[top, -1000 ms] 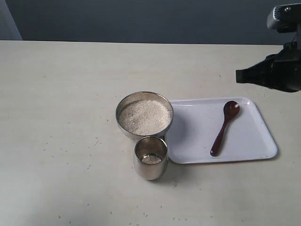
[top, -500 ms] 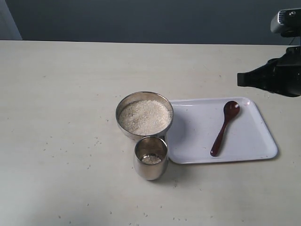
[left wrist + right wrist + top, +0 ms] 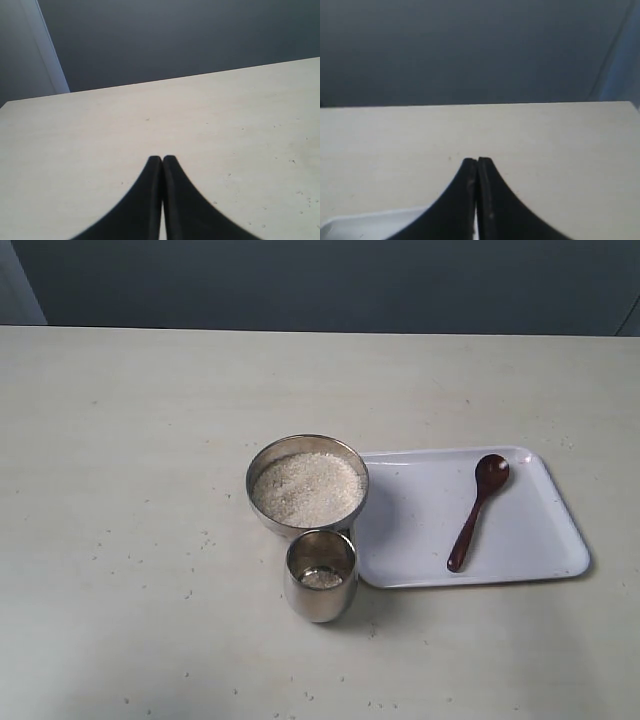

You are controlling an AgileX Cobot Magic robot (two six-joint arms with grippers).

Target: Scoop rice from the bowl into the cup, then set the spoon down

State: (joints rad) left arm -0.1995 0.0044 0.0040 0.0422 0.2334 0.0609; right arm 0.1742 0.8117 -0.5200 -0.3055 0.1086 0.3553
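The steel bowl [image 3: 265, 472] stands mid-table, filled with pale rice [image 3: 306, 488]. Touching its near side is the steel cup [image 3: 320, 576], upright, with a little rice [image 3: 321, 579] at its bottom. The dark wooden spoon [image 3: 476, 511] lies on the white tray [image 3: 530, 540], its oval bowl pointing to the far side. No arm shows in the exterior view. My left gripper [image 3: 162, 159] is shut over bare table with nothing in it. My right gripper [image 3: 477, 161] is shut too, empty, with a corner of the tray [image 3: 350, 225] just behind its fingers.
The beige table [image 3: 130, 490] carries scattered rice grains around the cup and bowl. The tray lies right of the bowl, touching it. A dark wall [image 3: 320, 280] runs along the table's far edge.
The right arm, seen at the exterior view's upper right edge earlier, has drawn back to the right and left that view. The bowl, cup, spoon and tray have not moved.
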